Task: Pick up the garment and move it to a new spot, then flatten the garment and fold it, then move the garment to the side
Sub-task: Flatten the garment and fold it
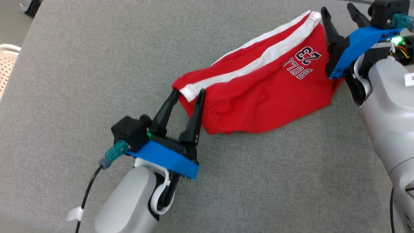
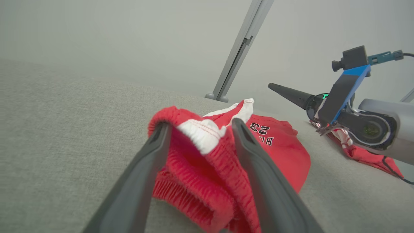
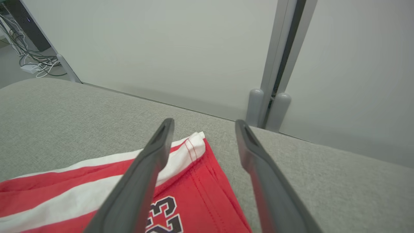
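The garment (image 1: pixel 258 87) is a pair of red shorts with white side stripes and a dark "23" print, lying loosely spread on the grey fabric surface (image 1: pixel 81 81). My left gripper (image 1: pixel 188 93) is open at the garment's near-left end, its fingers either side of the bunched red waistband (image 2: pixel 207 152). My right gripper (image 1: pixel 337 9) is open over the far-right end. In the right wrist view, the right gripper (image 3: pixel 204 123) hangs above the striped hem corner (image 3: pixel 194 145) without touching it. The left wrist view shows the left gripper (image 2: pixel 200 124) spread around the cloth.
A white perforated object (image 1: pixel 6 61) sits past the surface's left edge. Behind the far edge stand pale wall panels with a grey post (image 3: pixel 271 64), and cables (image 3: pixel 32 61) lie on the floor. Bare grey surface stretches left and in front of the garment.
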Motion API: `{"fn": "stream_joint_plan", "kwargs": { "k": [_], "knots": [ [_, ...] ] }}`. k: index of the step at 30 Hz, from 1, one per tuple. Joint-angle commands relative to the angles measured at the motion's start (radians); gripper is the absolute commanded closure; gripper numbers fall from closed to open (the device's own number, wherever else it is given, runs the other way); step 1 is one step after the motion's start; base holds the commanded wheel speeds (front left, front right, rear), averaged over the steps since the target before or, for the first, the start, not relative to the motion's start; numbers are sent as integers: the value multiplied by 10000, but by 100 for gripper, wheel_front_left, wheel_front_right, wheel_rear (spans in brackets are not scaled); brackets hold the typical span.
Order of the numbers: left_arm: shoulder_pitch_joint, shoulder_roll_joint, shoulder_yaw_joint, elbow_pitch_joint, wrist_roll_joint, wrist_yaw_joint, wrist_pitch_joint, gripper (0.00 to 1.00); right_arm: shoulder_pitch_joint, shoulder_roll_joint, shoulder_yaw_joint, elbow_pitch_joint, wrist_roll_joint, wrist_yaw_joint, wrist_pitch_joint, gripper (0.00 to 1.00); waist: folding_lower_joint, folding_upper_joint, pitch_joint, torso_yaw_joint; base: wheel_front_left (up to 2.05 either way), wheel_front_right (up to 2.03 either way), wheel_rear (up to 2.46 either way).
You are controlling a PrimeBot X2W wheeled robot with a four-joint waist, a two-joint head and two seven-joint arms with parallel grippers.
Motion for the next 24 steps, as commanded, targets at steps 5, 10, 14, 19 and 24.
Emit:
{"fn": "stream_joint_plan", "kwargs": {
  "k": [5,10,14,19,24],
  "knots": [
    [969,293,178,-394,805,-10,-41,0,596,-368,461,222,209,5,-174,0,0,-3,-406,-39,0,0,0],
    [1836,474,860,-949,1351,-10,-41,0,1028,-795,820,342,402,5,-106,0,0,-3,-679,164,0,0,0],
    [2246,438,1739,-1355,1860,-10,-42,0,1252,-1077,1109,419,506,3,37,0,0,-3,-710,363,0,0,0],
    [2520,133,2920,-1829,2396,-10,-41,0,1262,-1274,1380,495,614,5,313,0,0,-3,-540,524,0,0,0],
    [2686,-211,3936,-2181,3281,-10,-41,0,1174,-1338,1553,581,700,3,598,0,0,-3,-378,618,0,0,0]
  ]
}}
